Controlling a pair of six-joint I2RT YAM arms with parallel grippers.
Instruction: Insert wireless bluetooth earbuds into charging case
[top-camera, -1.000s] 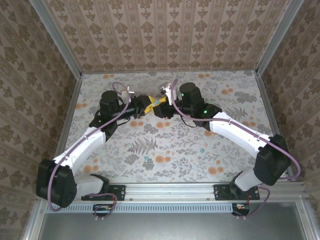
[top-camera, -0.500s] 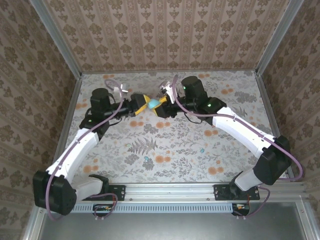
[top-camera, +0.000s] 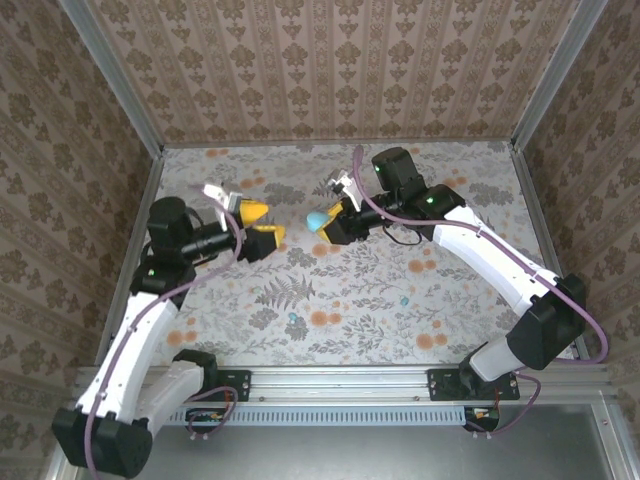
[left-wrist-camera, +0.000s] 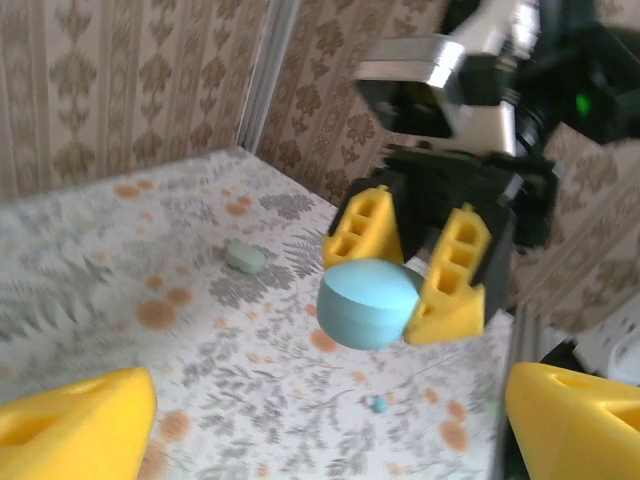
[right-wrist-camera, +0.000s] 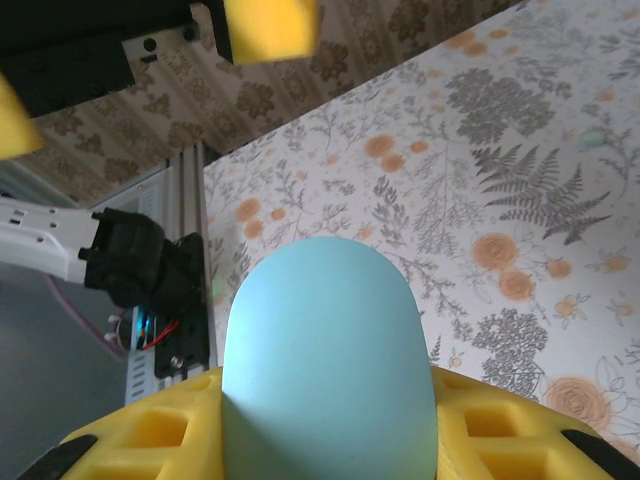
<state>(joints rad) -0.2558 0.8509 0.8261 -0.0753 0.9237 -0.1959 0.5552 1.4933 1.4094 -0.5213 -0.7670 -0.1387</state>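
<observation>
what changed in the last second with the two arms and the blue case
The left gripper opened its jaws and backed away to the left, off the case. The right gripper kept the case clamped and shifted slightly right. The two earbuds have not moved.

A floral-printed tabletop (top-camera: 340, 290) is enclosed by wallpapered walls (top-camera: 330, 70), with an aluminium rail (top-camera: 340, 378) at the near edge. A blurred pale green blot (left-wrist-camera: 244, 258) is possibly printed.
</observation>
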